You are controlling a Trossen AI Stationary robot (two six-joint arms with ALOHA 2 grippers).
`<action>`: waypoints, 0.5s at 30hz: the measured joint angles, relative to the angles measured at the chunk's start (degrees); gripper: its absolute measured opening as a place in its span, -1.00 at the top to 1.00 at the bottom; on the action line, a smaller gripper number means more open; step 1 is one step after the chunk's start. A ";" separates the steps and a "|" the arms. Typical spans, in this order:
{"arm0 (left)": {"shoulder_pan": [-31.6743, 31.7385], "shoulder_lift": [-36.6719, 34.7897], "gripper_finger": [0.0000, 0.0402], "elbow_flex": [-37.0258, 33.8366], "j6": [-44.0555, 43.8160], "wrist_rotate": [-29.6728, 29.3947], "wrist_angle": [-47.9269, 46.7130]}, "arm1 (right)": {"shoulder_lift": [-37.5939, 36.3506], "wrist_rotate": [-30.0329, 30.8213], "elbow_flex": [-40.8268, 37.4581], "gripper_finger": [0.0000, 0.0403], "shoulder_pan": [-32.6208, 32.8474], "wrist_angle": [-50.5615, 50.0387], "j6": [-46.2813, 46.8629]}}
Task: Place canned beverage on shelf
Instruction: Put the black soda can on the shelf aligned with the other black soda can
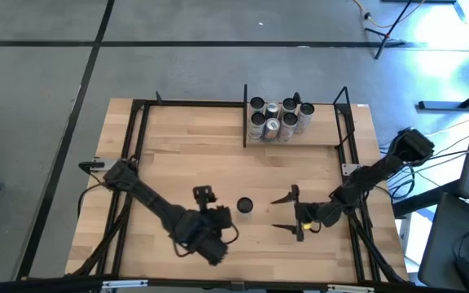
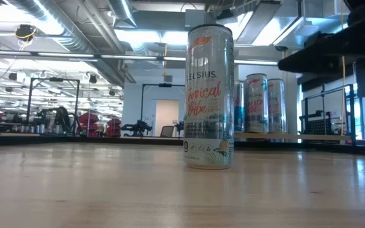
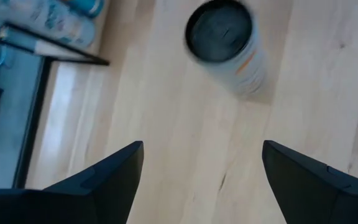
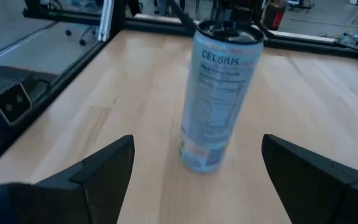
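The left end effector (image 1: 206,194) sits over the near-left part of the worktop (image 1: 186,155), its fingers (image 3: 104,177) spread wide and closed on nothing. It is just to the left of a lone can (image 1: 244,206), with bare wood showing between them; in the left wrist view the same can (image 3: 225,43) is seen from above, clear of both fingers.

The can stands upright on the worktop near the middle of its near half, touched by neither arm. In the low view its label (image 2: 210,95) reads "CELSIUS", with a pale body and coloured script.

The right end effector (image 1: 287,212) is just to the right of the can, pointing toward it. Its two fingers (image 4: 98,171) stand wide apart and hold nothing; in the right wrist view the can (image 4: 219,93) stands ahead of the gap between them, not yet inside it.

Further right and at the far edge of the worktop is the shelf (image 1: 332,140), a light board framed by thin black uprights. A cluster of cans (image 1: 279,118) stands upright on its left part, close together.
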 joint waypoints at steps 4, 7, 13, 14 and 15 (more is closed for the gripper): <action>-1.34 -5.34 -0.53 -12.55 -4.15 -1.87 6.71 | 3.52 -0.96 1.89 -0.66 -2.24 1.13 0.01; -1.78 -10.80 -0.53 -23.91 -4.47 -2.47 17.61 | 6.43 -3.70 3.92 -0.66 -4.08 2.07 -0.01; -1.02 -18.44 -0.53 -46.48 -4.14 -3.53 42.69 | 12.19 -4.57 8.76 -0.66 -6.77 2.40 -0.16; -0.71 -19.08 -0.53 -49.37 -4.14 -4.23 46.56 | 13.18 -4.52 9.63 -0.66 -7.14 2.49 -0.16; -0.31 -19.61 -0.53 -52.00 -4.14 -4.92 50.31 | 14.08 -4.40 10.42 -0.66 -7.44 2.48 -0.17</action>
